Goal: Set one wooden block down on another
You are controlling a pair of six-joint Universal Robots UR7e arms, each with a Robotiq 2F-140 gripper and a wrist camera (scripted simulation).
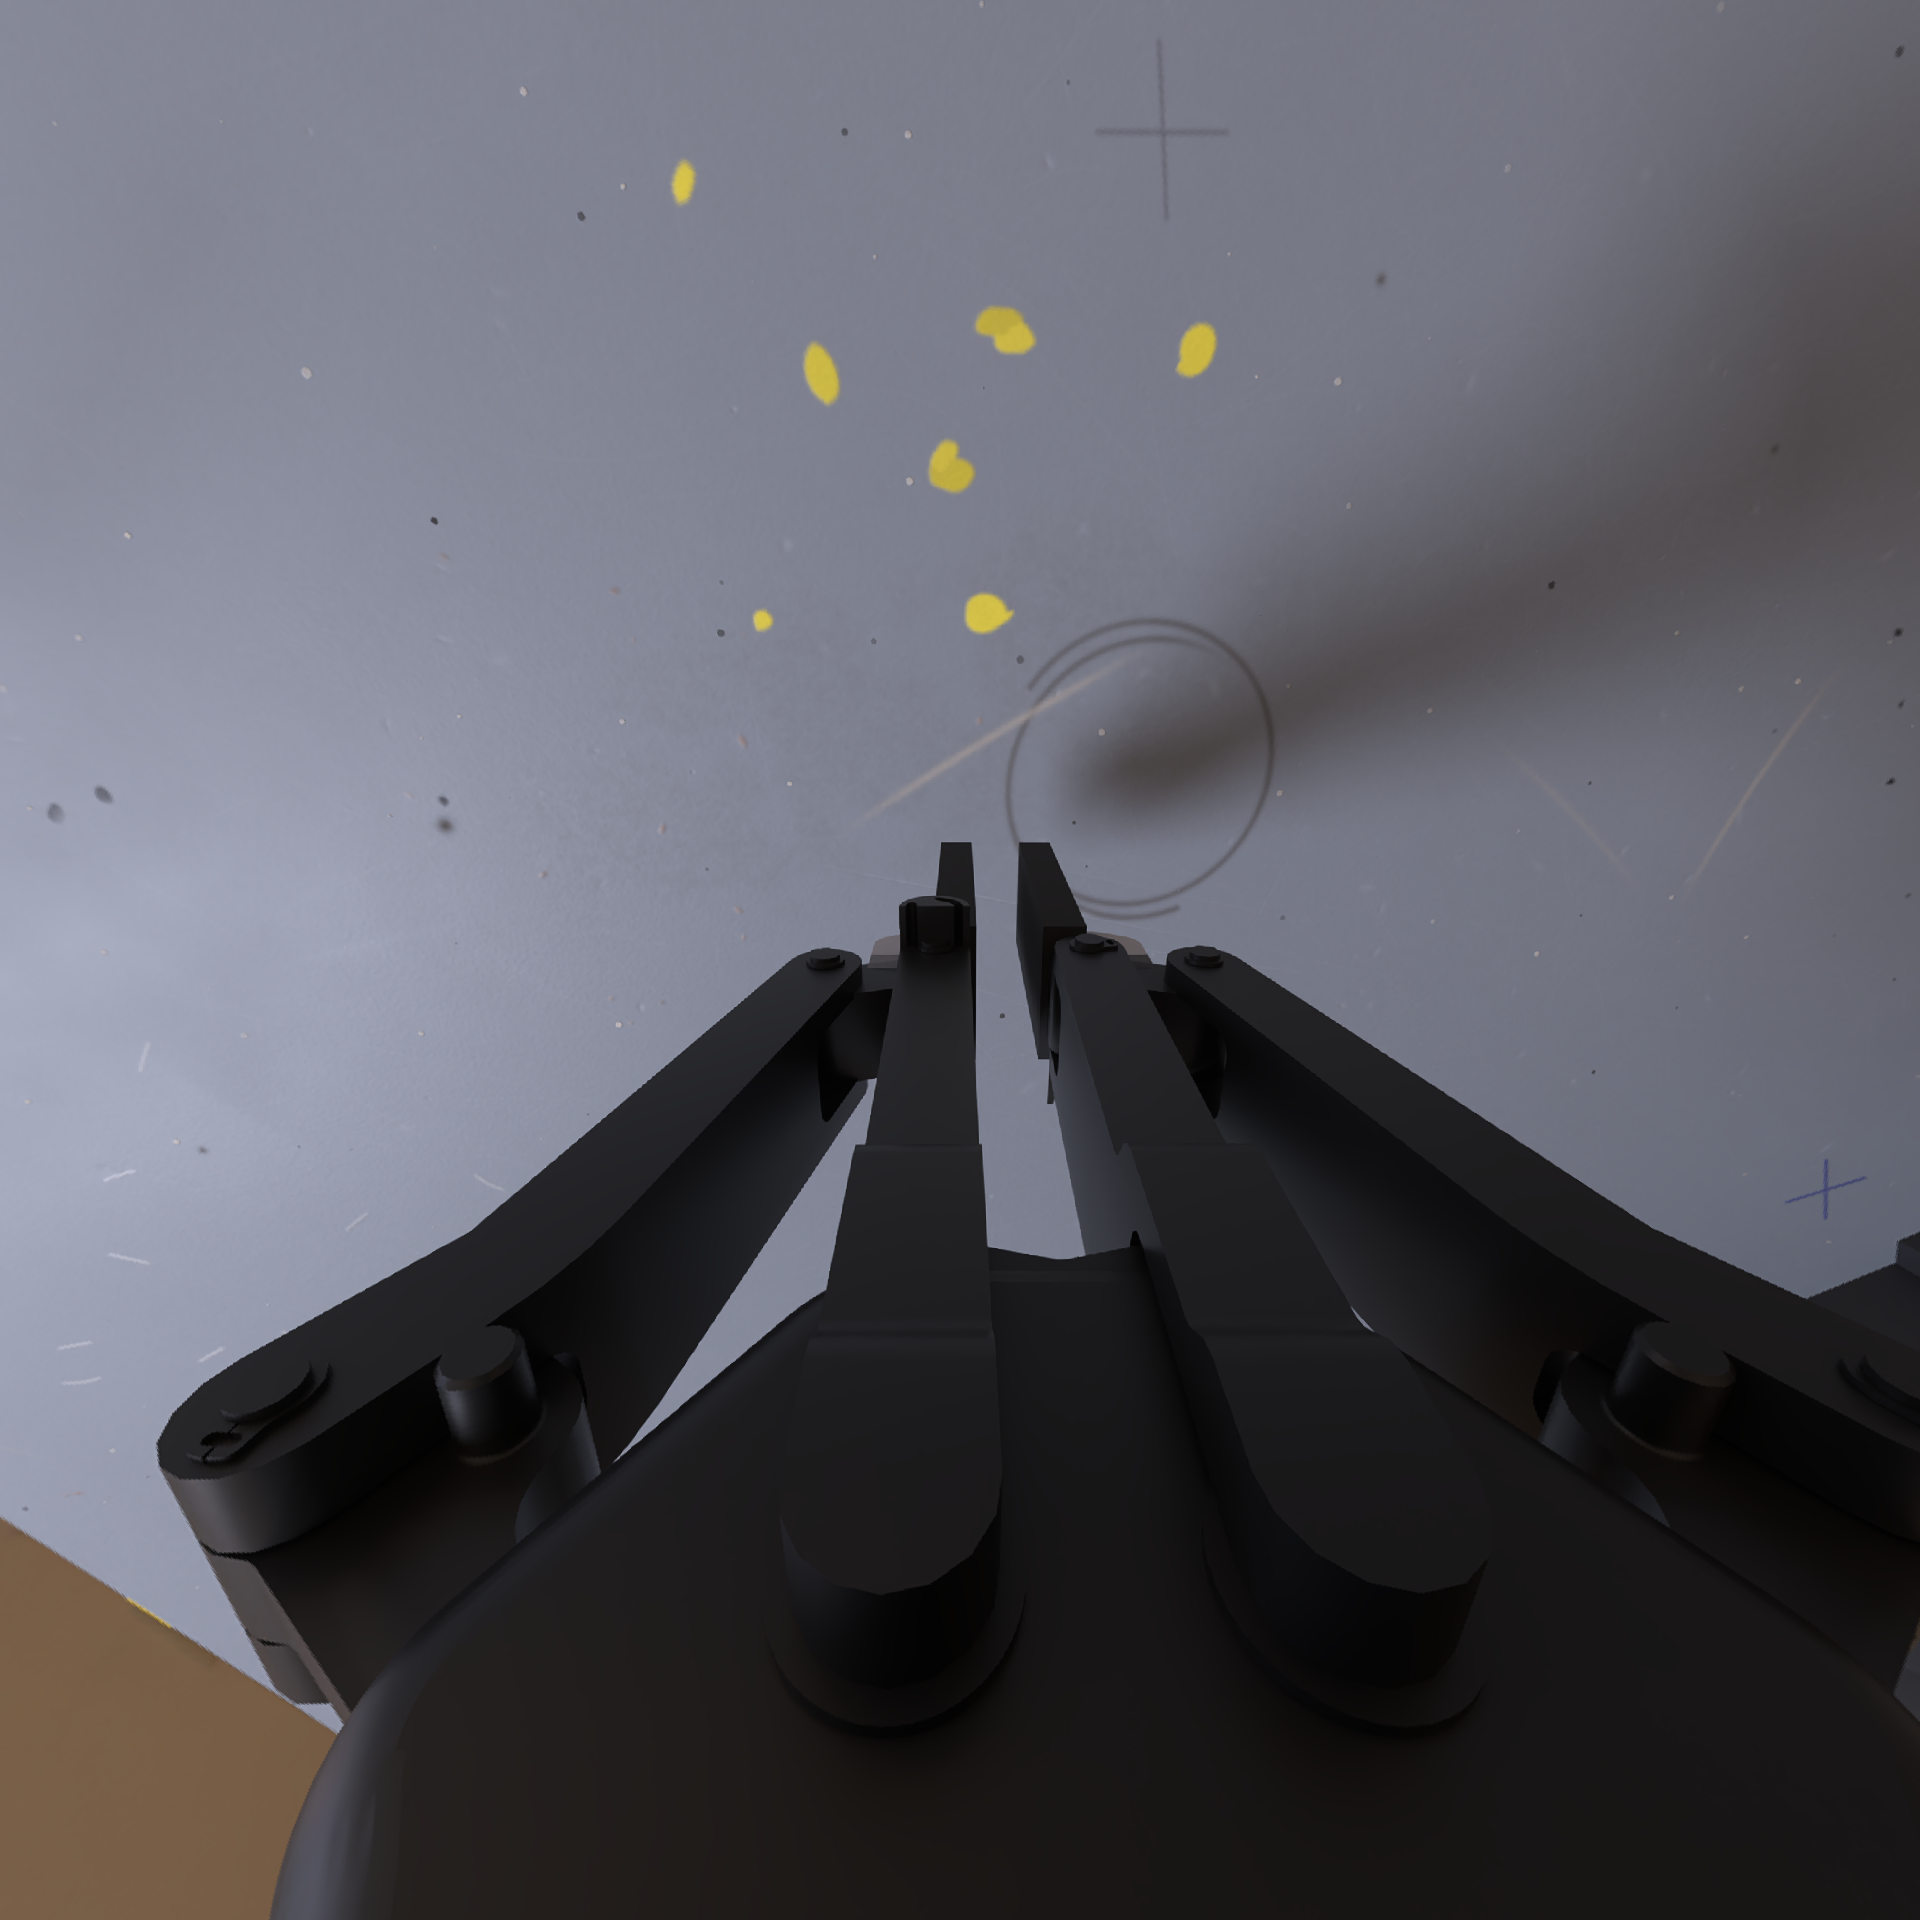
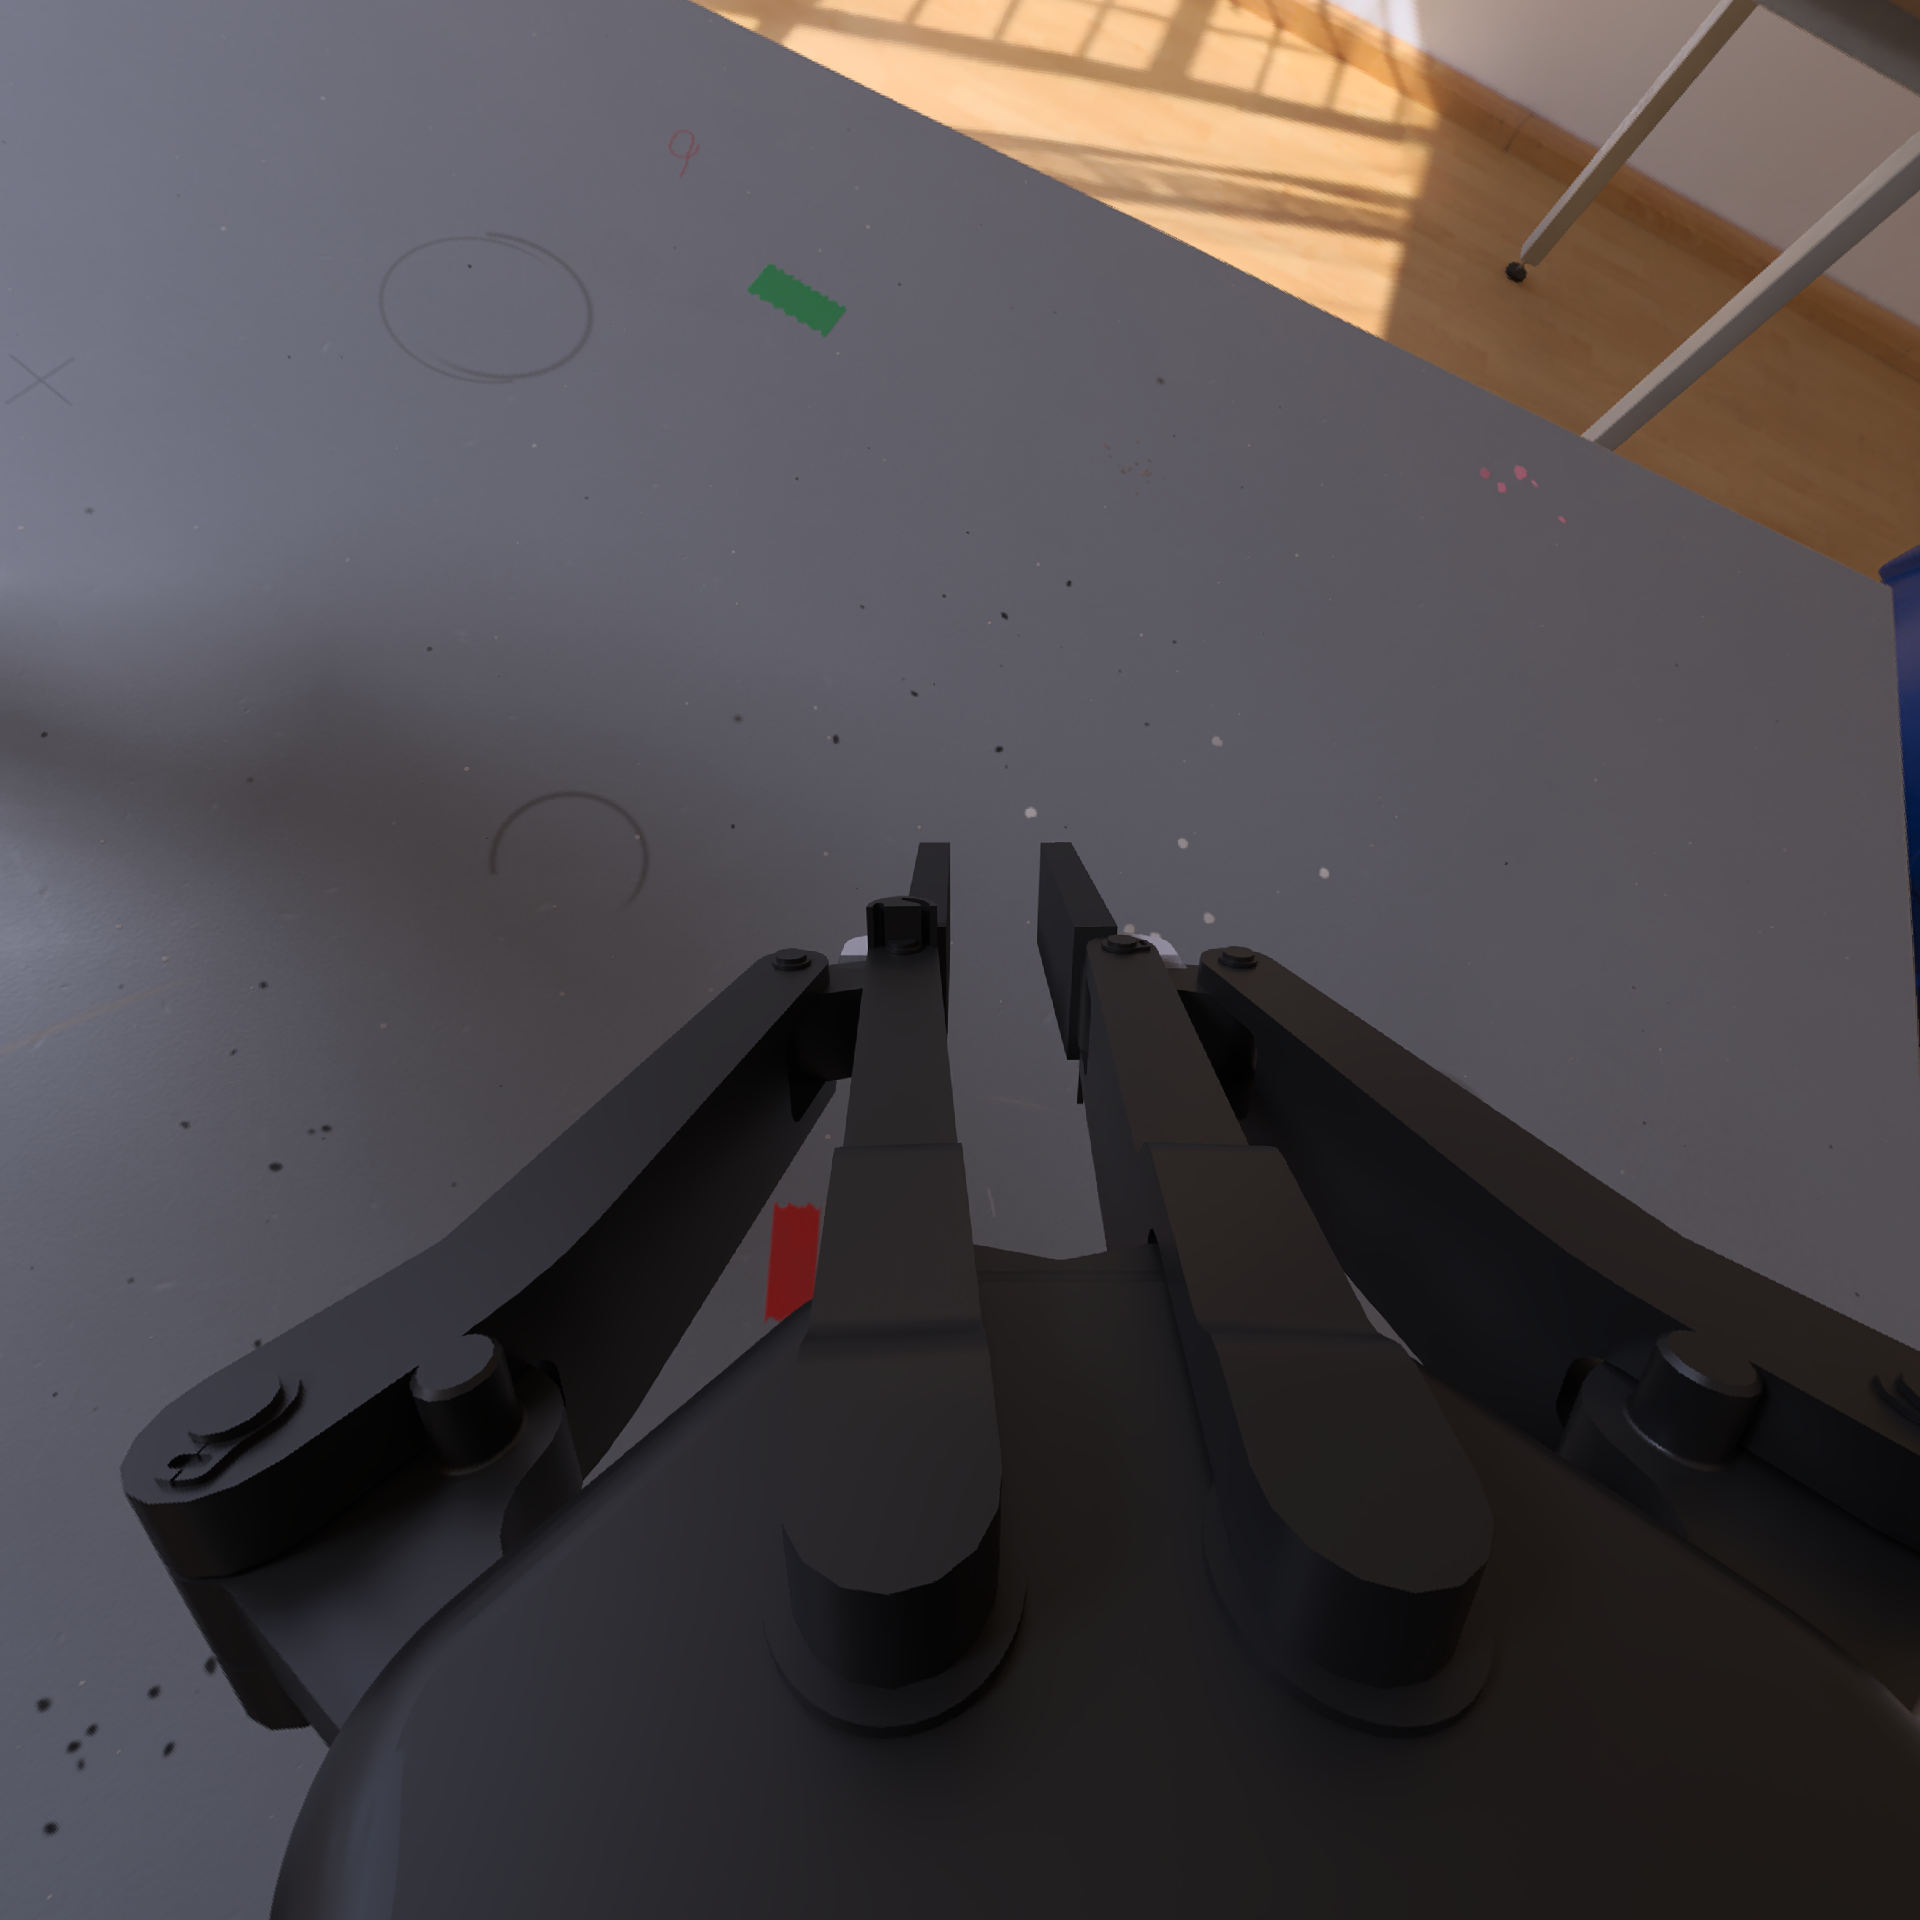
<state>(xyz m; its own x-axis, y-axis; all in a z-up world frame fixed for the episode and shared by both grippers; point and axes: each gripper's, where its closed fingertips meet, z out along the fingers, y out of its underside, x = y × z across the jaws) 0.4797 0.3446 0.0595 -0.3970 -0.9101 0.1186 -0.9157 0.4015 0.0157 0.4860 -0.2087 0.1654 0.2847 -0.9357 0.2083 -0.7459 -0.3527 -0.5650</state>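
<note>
No wooden block shows clearly in either view. In the left wrist view my left gripper [image 1: 995, 862] hangs over the grey table [image 1: 416, 623], its fingers nearly together with only a thin gap and nothing between them. A plain brown surface [image 1: 94, 1714] fills the bottom left corner; I cannot tell whether it is a block or the floor. In the right wrist view my right gripper [image 2: 994, 862] is over the grey table [image 2: 416, 623], its fingers close together with a narrow gap and nothing held.
Yellow paint spots [image 1: 1003, 330] and drawn circles and crosses mark the table. A green tape patch [image 2: 797, 299] and a red one [image 2: 790, 1276] lie flat. The table's far edge [image 2: 1195, 223] borders a wooden floor with metal legs [image 2: 1621, 145]. A blue object [image 2: 1901, 675] stands at the right.
</note>
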